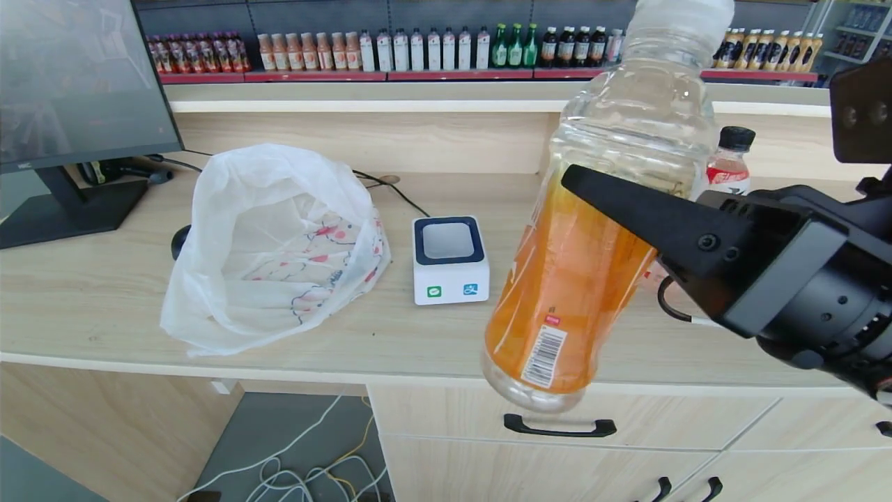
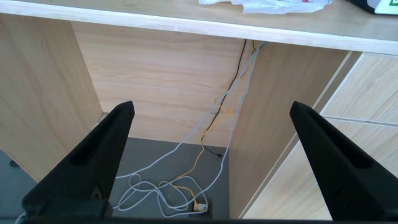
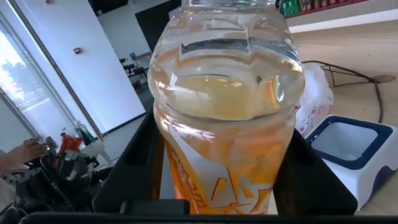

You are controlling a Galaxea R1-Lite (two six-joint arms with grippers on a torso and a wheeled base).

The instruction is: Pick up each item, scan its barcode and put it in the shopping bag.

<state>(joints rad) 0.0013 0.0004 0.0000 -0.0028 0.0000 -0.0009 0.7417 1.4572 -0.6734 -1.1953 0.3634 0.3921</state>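
Observation:
My right gripper (image 1: 592, 209) is shut on a clear bottle of orange drink (image 1: 582, 258), held tilted in the air above the counter's front edge, to the right of the white scanner (image 1: 449, 259). The bottle's barcode (image 1: 545, 355) faces the head camera near its lower end. In the right wrist view the bottle (image 3: 227, 118) stands between the fingers (image 3: 140, 155), with the scanner (image 3: 351, 143) beyond it. The white shopping bag (image 1: 275, 244) lies open on the counter left of the scanner. My left gripper (image 2: 211, 162) is open below counter level, facing the gap under the counter.
A second bottle with a black cap (image 1: 730, 167) stands on the counter behind the held one. A monitor (image 1: 77, 104) sits at the far left. Cables (image 2: 193, 168) lie on the floor under the counter. Drawer handles (image 1: 559, 425) line the cabinet front.

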